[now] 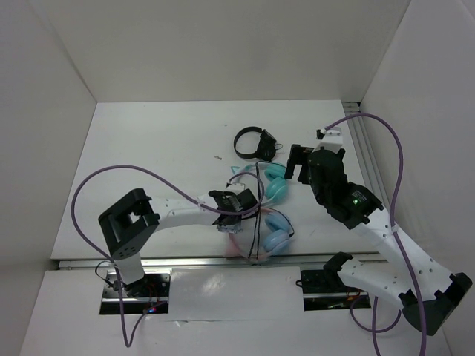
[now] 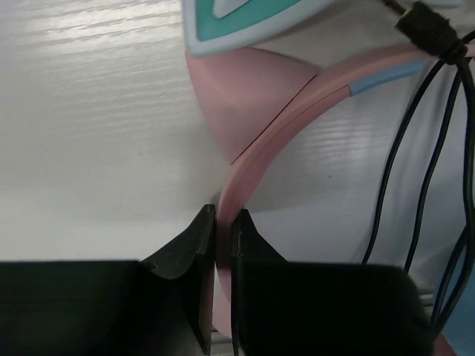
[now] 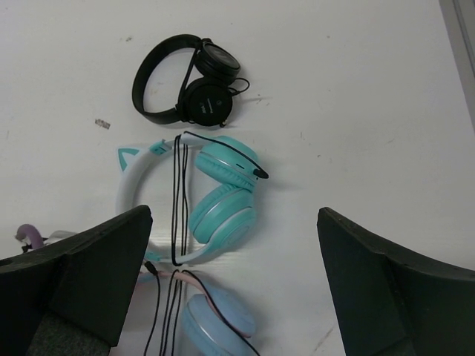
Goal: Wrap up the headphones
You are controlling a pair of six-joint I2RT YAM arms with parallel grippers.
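**Item under task:** The headphones (image 1: 276,239) lie on the white worktop (image 1: 163,148) at its near middle, just ahead of the gap between the two arm bases. The headband (image 2: 245,167) is pink and carries a pink triangular cat ear; a short light blue section shows further along the band. The two round ear cups (image 3: 219,322) are light blue and sit side by side at the right end of the item. The thin black cable (image 2: 423,163) runs in several loose strands away from the cups, crossing the item's own pink band.

**Left arm:** It reaches from its base rightward, low over the worktop, wrist turned down at the headband. The left pincer (image 2: 223,222) is clamped on the thin edge of the pink band, with the two black fingertips pressed to either side of it. The band rises away from the grip in a curve.

**Right arm:** It extends forward and is raised above the right half of the worktop, its camera looking down. The right pincer (image 3: 231,215) stands wide apart, holds nothing and touches nothing; it hangs over the teal headset.

**Surroundings:** The teal headset, white-banded with a cat ear, lies just beyond the task item. A smaller black headset (image 3: 185,89) lies further back. A small scrap (image 3: 102,124) lies left of it.
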